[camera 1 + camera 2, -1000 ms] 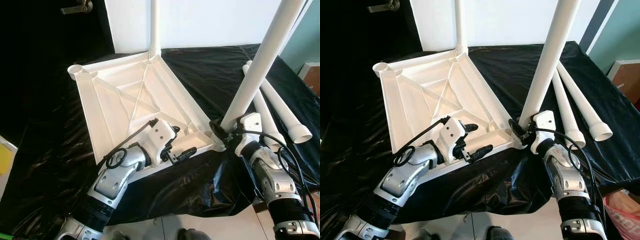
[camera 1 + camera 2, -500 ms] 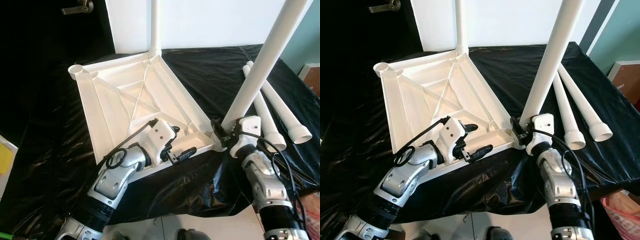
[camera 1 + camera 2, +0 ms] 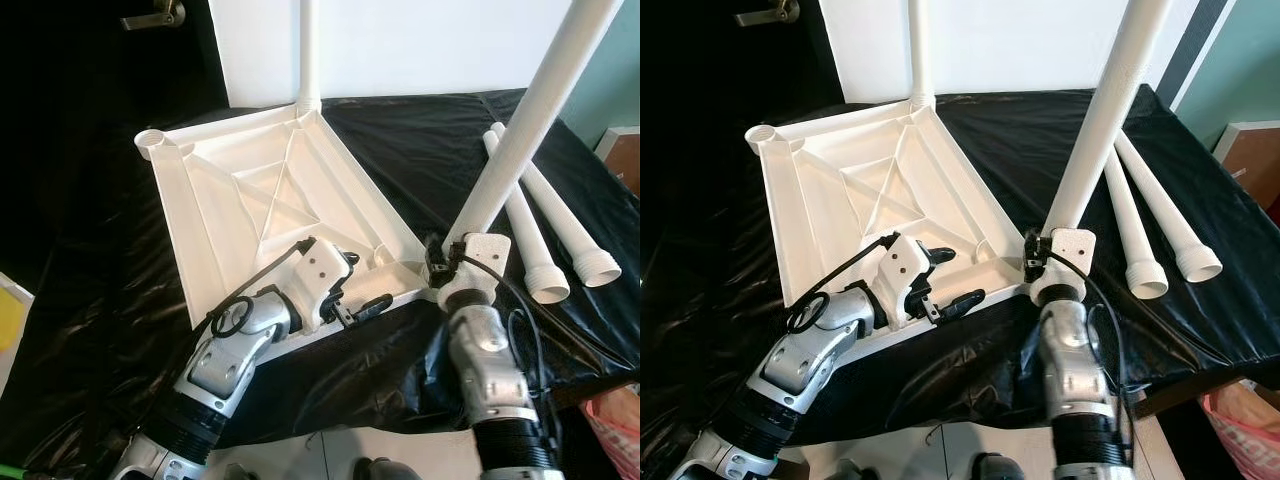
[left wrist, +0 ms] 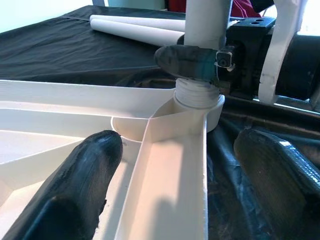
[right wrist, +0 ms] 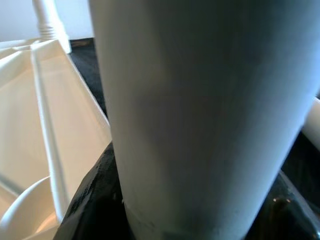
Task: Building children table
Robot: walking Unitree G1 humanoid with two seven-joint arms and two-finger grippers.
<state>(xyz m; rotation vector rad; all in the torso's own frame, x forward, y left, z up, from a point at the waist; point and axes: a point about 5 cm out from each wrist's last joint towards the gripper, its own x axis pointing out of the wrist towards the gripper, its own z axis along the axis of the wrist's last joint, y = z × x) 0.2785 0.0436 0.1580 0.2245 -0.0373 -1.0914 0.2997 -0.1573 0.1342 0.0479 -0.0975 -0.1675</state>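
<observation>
1. Black plastic sheet (image 3: pixel 90 300): glossy and wrinkled, spread under all the parts; its near edge hangs over pale floor.
2. Tabletop (image 3: pixel 250 200): white moulded plastic, lying upside down on the sheet, square, with raised ribs crossing in an X and a round socket at each corner. Its far left socket (image 3: pixel 152 138) stands empty.
3. Fitted leg (image 3: pixel 311 50): smooth white tube, upright in the tabletop's far corner.
4. Held leg (image 3: pixel 520 140): white tube, tilted, its threaded end seated in the tabletop's near right socket.
5. Two loose legs (image 3: pixel 555 215): lying side by side on the sheet, right of the tabletop, open ends toward the robot.
6. Right gripper (image 3: pixel 440 268): forearm nearly upright below the corner; black fingers pinch the held leg just above the socket.
7. Left gripper (image 3: pixel 355 290): arm bent over the tabletop's near edge, fingers spread; they appear to straddle the rim, though contact is unclear.
</observation>
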